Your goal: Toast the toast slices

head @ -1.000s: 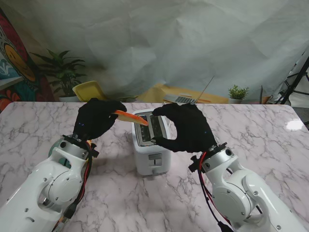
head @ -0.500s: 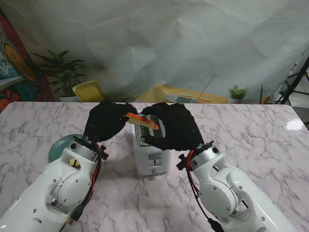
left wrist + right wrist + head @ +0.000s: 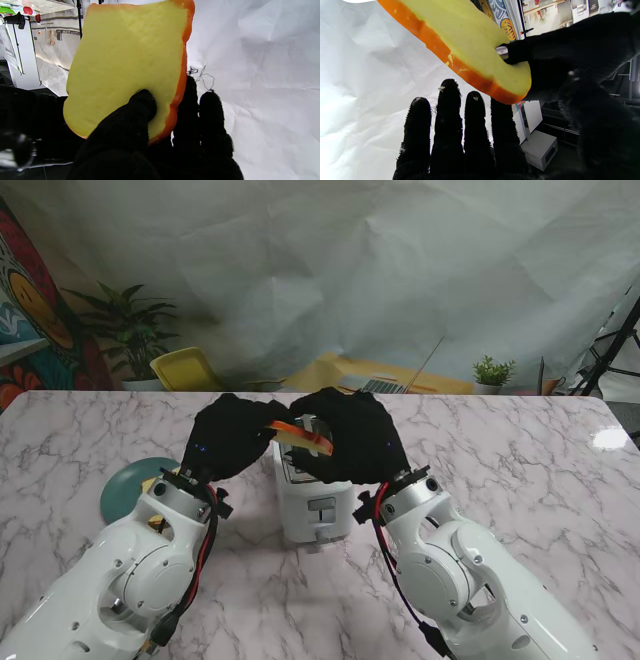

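Stand view: I have my left hand (image 3: 232,442) clamped on the toast slice (image 3: 303,436), thumb on its yellow face, held in the air over the white toaster (image 3: 316,500) on the marble counter (image 3: 520,470). My right hand (image 3: 352,438) sits just beside the slice with fingers (image 3: 447,120) straight and apart, gripping nothing. A teal plate (image 3: 130,482) lies to my left.

1. The left hand (image 3: 232,442) has carried the toast slice (image 3: 303,434) rightward, until it is above the toaster (image 3: 314,490).
2. The right hand (image 3: 350,435) has shifted left, meeting the slice.
3. A teal plate (image 3: 128,483) now shows on the left.
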Available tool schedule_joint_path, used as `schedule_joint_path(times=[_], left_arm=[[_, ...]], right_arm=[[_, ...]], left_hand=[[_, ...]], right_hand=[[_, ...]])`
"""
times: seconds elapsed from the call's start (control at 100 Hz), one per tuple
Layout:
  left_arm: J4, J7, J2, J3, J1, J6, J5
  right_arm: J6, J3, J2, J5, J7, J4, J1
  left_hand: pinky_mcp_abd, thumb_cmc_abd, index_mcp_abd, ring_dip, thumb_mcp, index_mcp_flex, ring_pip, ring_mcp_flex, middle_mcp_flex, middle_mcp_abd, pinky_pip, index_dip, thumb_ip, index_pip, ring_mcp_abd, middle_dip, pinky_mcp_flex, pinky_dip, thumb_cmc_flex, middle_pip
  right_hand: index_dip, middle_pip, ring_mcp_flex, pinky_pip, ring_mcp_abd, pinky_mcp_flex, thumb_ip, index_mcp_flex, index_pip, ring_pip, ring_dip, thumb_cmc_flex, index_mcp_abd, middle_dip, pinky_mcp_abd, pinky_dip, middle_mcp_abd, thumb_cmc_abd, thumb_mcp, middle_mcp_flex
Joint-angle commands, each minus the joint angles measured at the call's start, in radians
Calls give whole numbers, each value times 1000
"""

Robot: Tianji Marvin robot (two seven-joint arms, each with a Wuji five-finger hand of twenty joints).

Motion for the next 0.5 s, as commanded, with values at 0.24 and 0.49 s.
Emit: schedule_joint_path(times=[0.24, 0.49], left_arm=[[-2, -16, -3, 20, -11, 4, 2], [0, -22, -3, 29, -15, -3, -6]], right_arm=[[22, -11, -20, -15, -86, 27, 12], [33, -9, -29, -10, -131, 42, 17]], left_hand=[[-2, 29, -58, -14, 46, 102, 43, 30, 80, 24, 19, 82, -15, 110, 25, 40, 2, 26, 20, 47], [-3, 54, -54, -61, -15, 93, 39, 10, 62, 26, 6, 79, -3, 83, 31, 29, -7, 25, 46, 41]], right_hand=[[-177, 129, 308, 167, -64, 207, -149, 134, 379, 157, 137, 193, -151, 67, 21, 63, -40, -119, 117, 288], [-249, 155, 463, 238, -124, 392, -141, 273, 502, 358, 231, 291, -232, 42, -24, 73, -56, -171, 168, 522]])
